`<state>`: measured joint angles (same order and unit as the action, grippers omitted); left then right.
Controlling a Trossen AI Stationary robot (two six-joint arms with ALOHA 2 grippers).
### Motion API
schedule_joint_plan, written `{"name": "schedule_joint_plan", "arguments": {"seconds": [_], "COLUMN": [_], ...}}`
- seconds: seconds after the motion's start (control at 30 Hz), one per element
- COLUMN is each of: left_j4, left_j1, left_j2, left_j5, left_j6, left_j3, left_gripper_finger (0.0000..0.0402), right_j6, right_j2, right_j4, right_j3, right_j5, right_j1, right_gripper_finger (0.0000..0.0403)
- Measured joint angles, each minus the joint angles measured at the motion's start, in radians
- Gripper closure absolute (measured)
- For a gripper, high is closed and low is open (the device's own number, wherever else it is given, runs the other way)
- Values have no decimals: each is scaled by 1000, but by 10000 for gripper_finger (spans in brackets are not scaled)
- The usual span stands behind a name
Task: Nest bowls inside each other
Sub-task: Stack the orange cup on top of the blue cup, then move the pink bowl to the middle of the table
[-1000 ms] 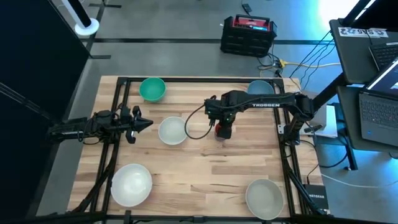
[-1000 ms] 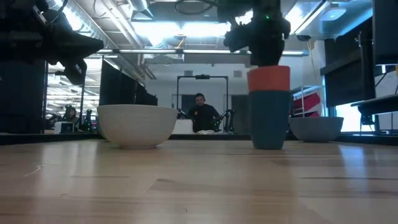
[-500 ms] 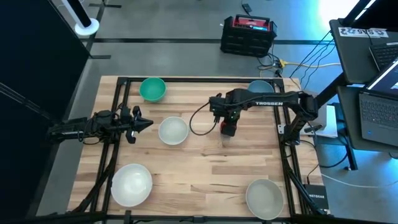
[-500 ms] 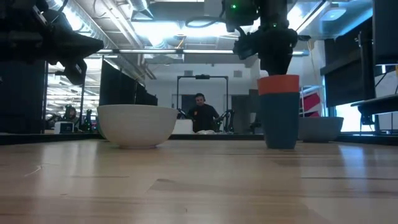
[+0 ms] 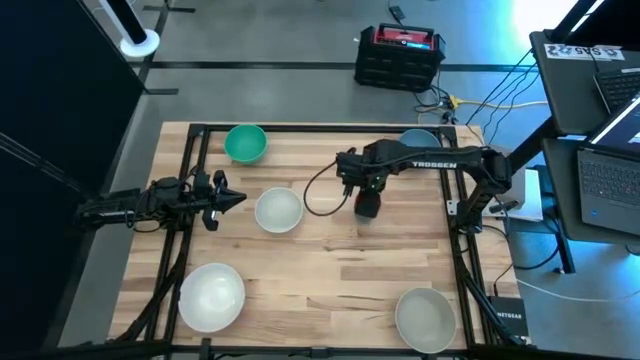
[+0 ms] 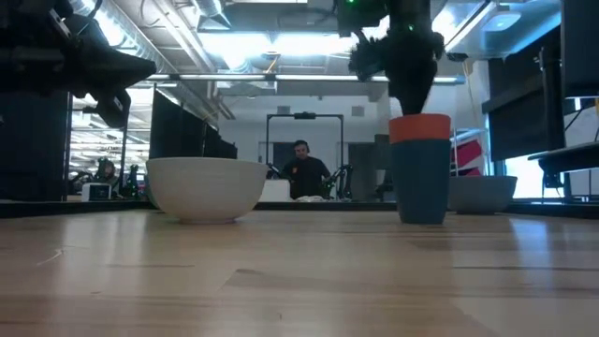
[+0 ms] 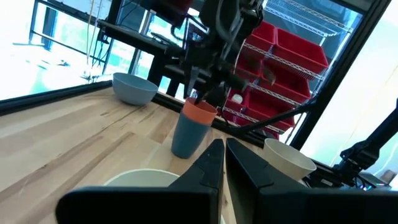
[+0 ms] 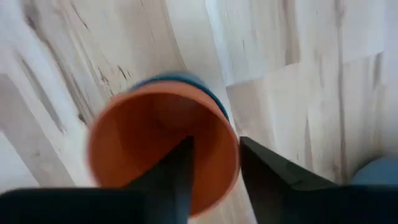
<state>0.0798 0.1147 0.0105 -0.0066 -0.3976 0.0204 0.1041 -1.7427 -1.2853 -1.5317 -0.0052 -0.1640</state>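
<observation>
A tiny red bowl point(image 6: 420, 127) sits nested in a tiny dark blue bowl point(image 6: 421, 183), and the pair stands upright on the table right of centre point(image 5: 368, 207). My right gripper point(image 8: 216, 155) points down over it, open, one finger inside the red bowl and one outside. My left gripper point(image 7: 224, 146) waits shut at the table's left side, level, beside the medium white bowl point(image 5: 278, 211). Also on the table are a green bowl point(image 5: 245, 143), a light blue bowl point(image 5: 418, 141) and two large whitish bowls point(image 5: 212, 296) point(image 5: 426, 318). My right gripper comes from above, pointing down, and stands astride the red bowl's rim point(image 8: 235, 146), one finger inside and one outside. A gap shows between the fingers, and I cannot tell whether either one touches the rim. The nested pair rests upright on the table.
A black frame point(image 5: 300, 128) runs round the wooden table. A black and red case point(image 5: 398, 55) and laptops point(image 5: 610, 150) lie beyond it. In the low view a person point(image 6: 301, 168) sits in the room behind. Bare wood lies at the table's middle and near side.
My right gripper has gone a little toward the table's right edge with the red-in-blue pair, and is moving now. The pair stays upright and stands a bit farther right than before. My left arm has kept still.
</observation>
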Motion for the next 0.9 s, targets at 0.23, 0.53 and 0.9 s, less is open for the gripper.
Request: {"name": "schedule_joint_plan", "arguments": {"seconds": [0.23,0.53,0.9], "left_j4": [49,45,-804], "left_j1": [2,13,-143], "left_j2": [0,5,494], "left_j5": [0,1,247], "left_j6": [-39,-96,126], "left_j3": [0,42,700], "left_gripper_finger": [402,400,309], "right_j6": [-3,-5,-9], "right_j2": [1,2,192], "right_j4": [-16,-52,-51], "right_j3": [-162,-324,-181], "right_j5": [-7,-31,6], "right_j1": [1,2,80], "right_gripper_finger": [234,204,209]}}
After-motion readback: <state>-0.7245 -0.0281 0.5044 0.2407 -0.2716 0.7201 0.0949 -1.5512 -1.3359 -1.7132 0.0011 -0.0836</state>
